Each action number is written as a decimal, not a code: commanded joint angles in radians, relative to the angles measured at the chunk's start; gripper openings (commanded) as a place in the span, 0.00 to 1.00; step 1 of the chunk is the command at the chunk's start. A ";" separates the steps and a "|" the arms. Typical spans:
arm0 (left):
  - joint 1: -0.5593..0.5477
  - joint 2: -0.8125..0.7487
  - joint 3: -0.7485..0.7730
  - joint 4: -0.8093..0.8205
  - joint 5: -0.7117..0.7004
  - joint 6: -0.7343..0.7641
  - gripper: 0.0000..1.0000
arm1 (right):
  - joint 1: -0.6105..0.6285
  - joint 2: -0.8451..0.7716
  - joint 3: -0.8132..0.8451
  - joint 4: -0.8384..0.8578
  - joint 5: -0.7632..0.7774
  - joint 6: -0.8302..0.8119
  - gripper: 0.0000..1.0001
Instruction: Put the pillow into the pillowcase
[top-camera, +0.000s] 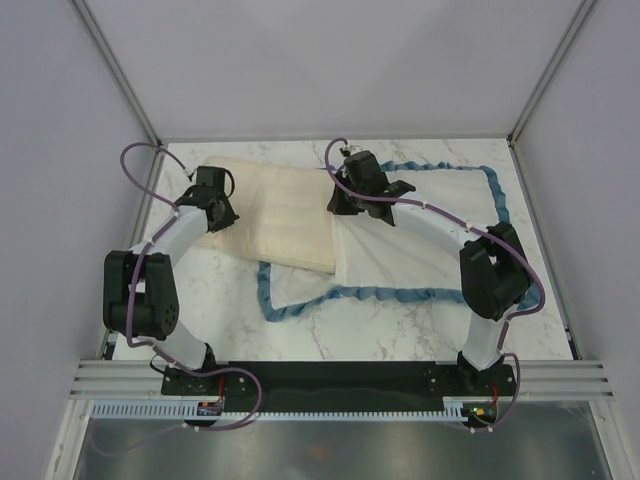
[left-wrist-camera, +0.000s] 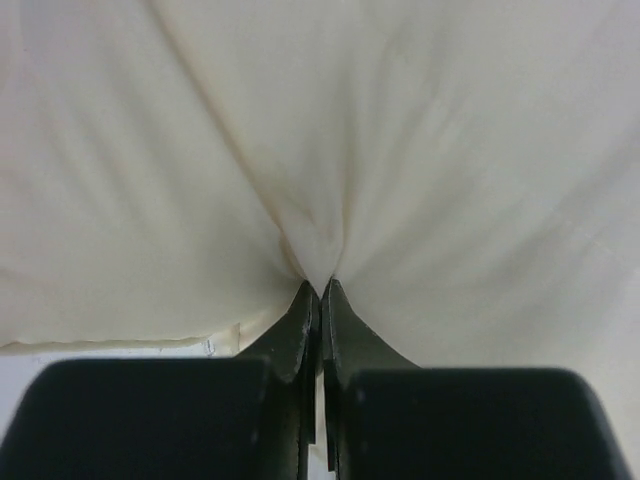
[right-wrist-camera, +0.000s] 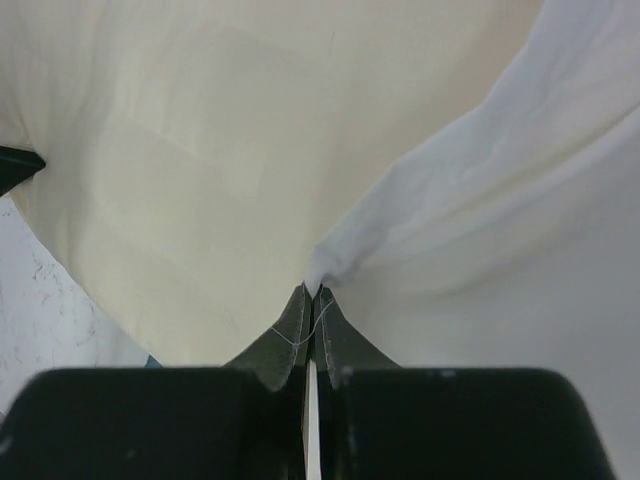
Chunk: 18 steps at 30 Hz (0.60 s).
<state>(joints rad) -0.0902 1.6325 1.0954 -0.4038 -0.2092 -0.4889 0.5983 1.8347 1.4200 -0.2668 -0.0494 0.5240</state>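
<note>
**Both grippers clenched on fabric, pillow mostly outside the case**

Nearest the arm bases, bare marble table (top-camera: 400, 335) runs up to the blue ruffled edge (top-camera: 400, 293) of the pillowcase (top-camera: 430, 240). The pillowcase lies flat with its plain white side up, spread across the right and middle of the table. Its ruffle curls round a loose near-left corner.

Just beyond that corner lies the pillow (top-camera: 275, 215), cream and faintly quilted, angled from the far left toward the centre. Its right end meets the white cloth at the case's open side, and its near-right corner rests on pillowcase fabric. Most of the pillow is outside the case; how much, if any, is inside cannot be told.

The right gripper (right-wrist-camera: 312, 290) is at that junction. Its jaws are pressed together on a pinch of white pillowcase cloth, with the cream pillow directly beside it.

The left gripper (left-wrist-camera: 320, 285) is at the pillow's far-left end. It is closed tight on a puckered fold of the pillow's cream fabric.
</note>
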 joint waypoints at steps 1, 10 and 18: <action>-0.074 -0.095 -0.023 0.040 0.047 0.004 0.02 | 0.003 0.017 0.088 -0.011 0.014 -0.009 0.00; -0.233 -0.312 0.021 -0.036 0.111 -0.027 0.02 | 0.004 0.003 0.188 -0.077 0.031 -0.022 0.00; -0.347 -0.402 -0.083 -0.052 0.140 -0.053 0.02 | 0.003 -0.025 0.145 -0.107 0.042 -0.039 0.01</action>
<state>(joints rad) -0.3851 1.2827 1.0531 -0.4915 -0.1188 -0.4992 0.5957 1.8542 1.5730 -0.3721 -0.0177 0.5011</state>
